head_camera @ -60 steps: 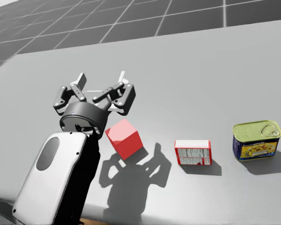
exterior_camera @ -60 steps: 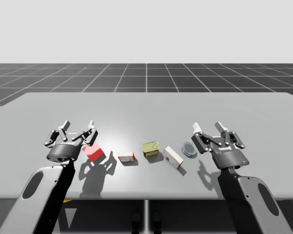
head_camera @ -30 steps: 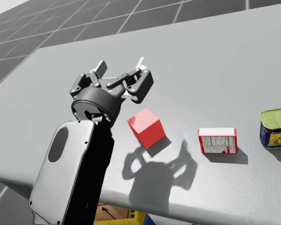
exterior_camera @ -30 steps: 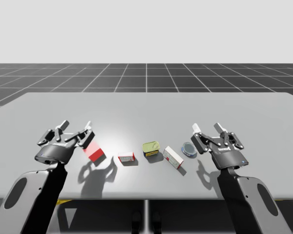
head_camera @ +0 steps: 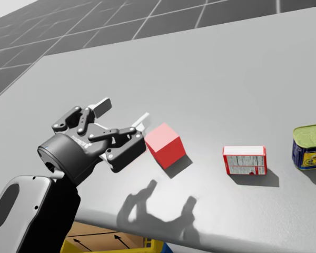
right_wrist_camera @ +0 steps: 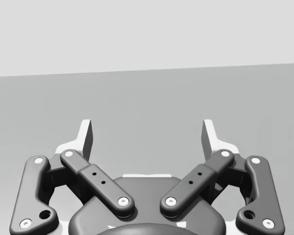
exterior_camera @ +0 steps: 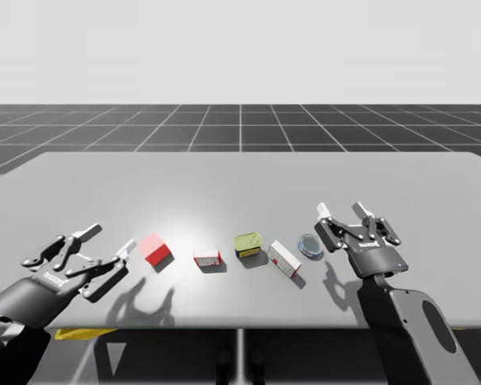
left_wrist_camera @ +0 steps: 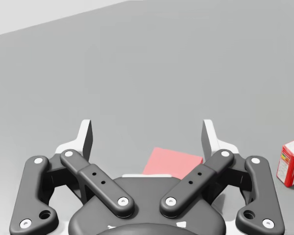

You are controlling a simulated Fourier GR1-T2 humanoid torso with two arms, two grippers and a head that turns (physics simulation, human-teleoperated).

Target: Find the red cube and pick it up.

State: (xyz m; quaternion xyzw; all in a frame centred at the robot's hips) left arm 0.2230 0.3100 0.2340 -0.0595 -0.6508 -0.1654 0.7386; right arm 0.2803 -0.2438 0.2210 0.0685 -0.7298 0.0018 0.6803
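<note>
Under both tools — surface: flat grey, unchanged, carrying the cube and a row of small packages.
Left arm: over the last second it has swung back and down toward the near edge, so it now reaches in from well above the table, tilted down, instead of standing beside the cube.
Left tool: fingers spread wide, gripping nothing. It points straight at the cube from the near side.
Right tool: wide open, nothing held, where it was a second ago.
Red cube: resting on the surface just ahead of the left tool's fingertips, within the span of the fingers and nearer the right one. It has not moved.
Red and white box: ahead and right of the left tool, past the cube, untouched.
Meaning: I judge this a re-aim — a slanting approach from above is set up, with the move down and the close yet to come.
</note>
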